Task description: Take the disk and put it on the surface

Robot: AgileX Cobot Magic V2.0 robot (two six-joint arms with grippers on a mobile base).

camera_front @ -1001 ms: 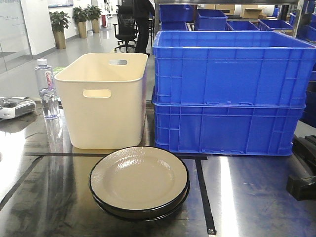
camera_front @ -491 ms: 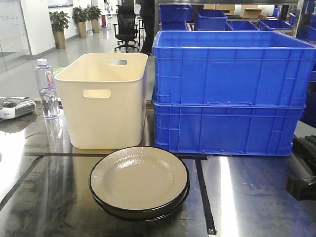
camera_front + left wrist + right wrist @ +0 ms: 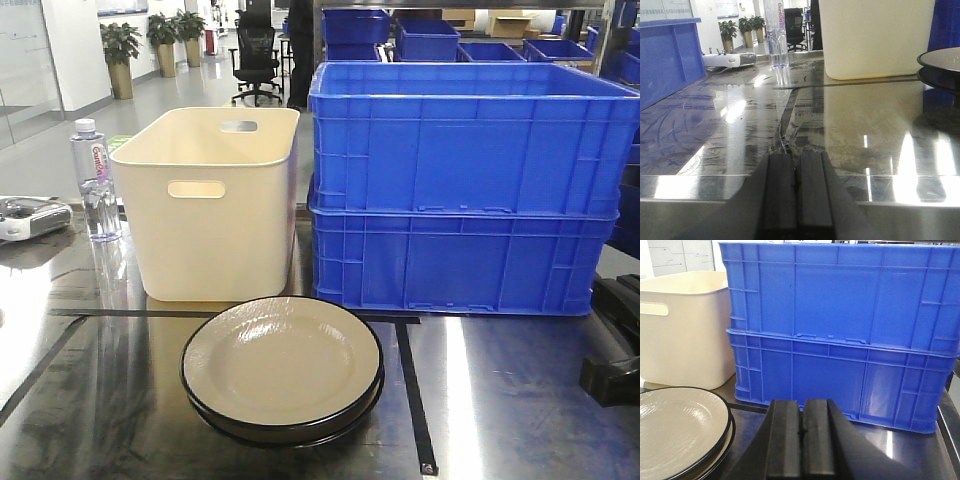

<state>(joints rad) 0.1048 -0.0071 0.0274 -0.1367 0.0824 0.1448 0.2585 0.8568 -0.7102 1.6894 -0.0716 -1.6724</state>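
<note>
Currently the disk, a cream plate with a black rim, lies on top of a second like it, at 6 o'clock on the surface. Both claws are pressed closed and empty: left gripper low at the table's near edge, right gripper at about 3 o'clock of the stack.

Judgement: to lift only the top plate, open the fingers, come in level at the rim, pinch above the gap, then set down on bare metal.

Count: plates 2, stacked blue crates 2 at 1 o'clock, cream bin 1 at 11 o'clock, water bottle 1 at 10 o'clock.
</note>
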